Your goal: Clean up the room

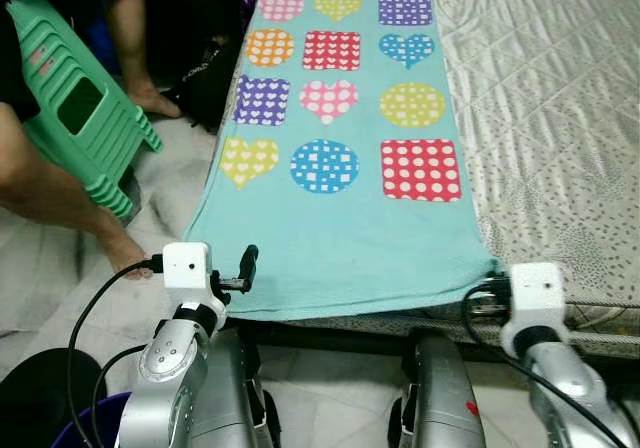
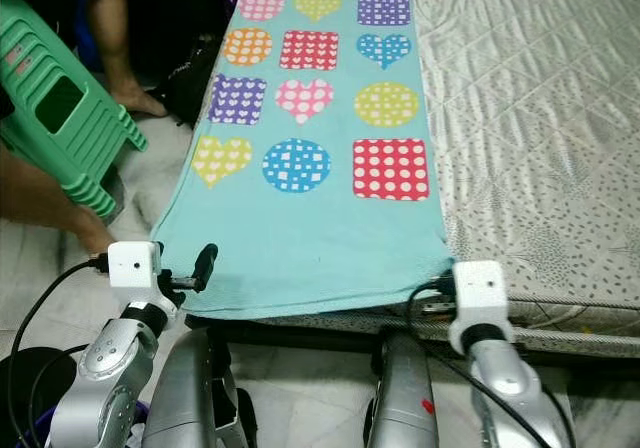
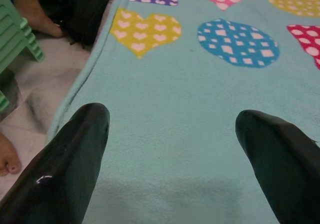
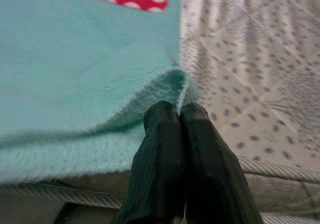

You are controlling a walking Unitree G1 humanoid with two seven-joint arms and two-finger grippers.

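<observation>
Fleecy turquoise blanket (image 1: 340, 218), printed with dotted hearts, circles and squares, lies flat along the left edge of the quilted grey bed (image 1: 560, 118). The right tool (image 4: 177, 115), fingers pressed together, apparently pinches the blanket's near right corner; the left tool (image 3: 172, 149) gapes wide over the near left corner. Spreading looks nearly done; release remains.

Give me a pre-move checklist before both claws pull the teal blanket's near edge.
1. Right claw shut on the teal fleece blanket with patterned hearts, circles and squares, at its near right corner: ok.
2. Left claw gripping the near left corner: not ok, open above the fleece.
3. Blanket flat on the grey quilted mattress: ok.
4. Person's bare foot and green plastic stool near the left corner: not ok.
</observation>
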